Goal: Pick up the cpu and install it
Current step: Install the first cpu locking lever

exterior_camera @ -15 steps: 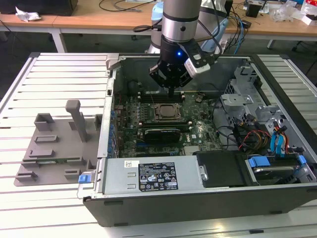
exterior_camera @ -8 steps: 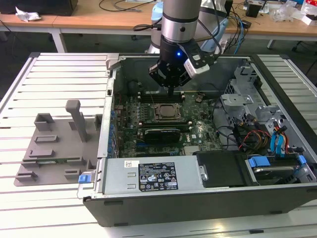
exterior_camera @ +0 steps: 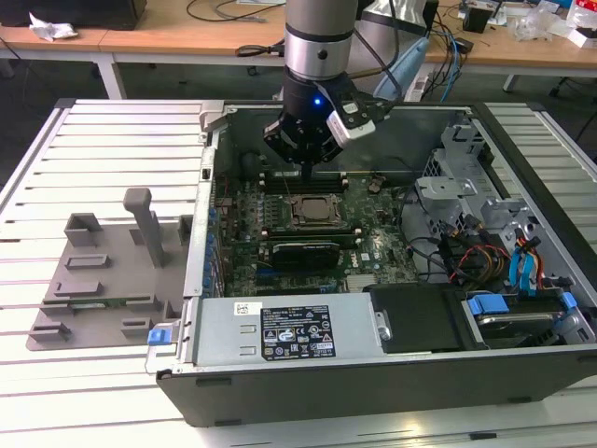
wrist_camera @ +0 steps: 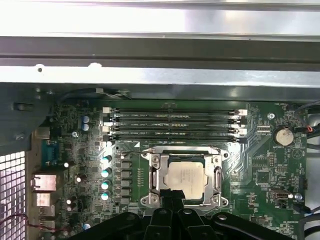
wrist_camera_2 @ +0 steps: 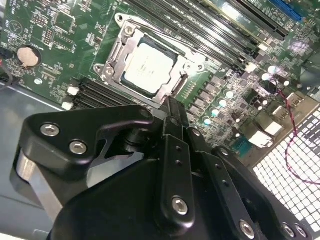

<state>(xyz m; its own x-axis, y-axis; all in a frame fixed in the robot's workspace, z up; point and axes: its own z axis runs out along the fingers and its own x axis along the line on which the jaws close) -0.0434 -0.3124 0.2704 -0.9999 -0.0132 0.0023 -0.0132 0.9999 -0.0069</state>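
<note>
I can read no text anywhere; the black label (exterior_camera: 296, 333) on the power supply housing (exterior_camera: 280, 329) carries print too small for me; faint markings on the cpu (wrist_camera: 185, 177) stay illegible too.

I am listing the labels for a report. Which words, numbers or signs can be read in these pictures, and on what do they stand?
On the grey metal box, the black label: print too small to read.
Beside it, the white sticker: too small.
On the cpu: faint print, blurred.
Nothing can be quoted.
</note>
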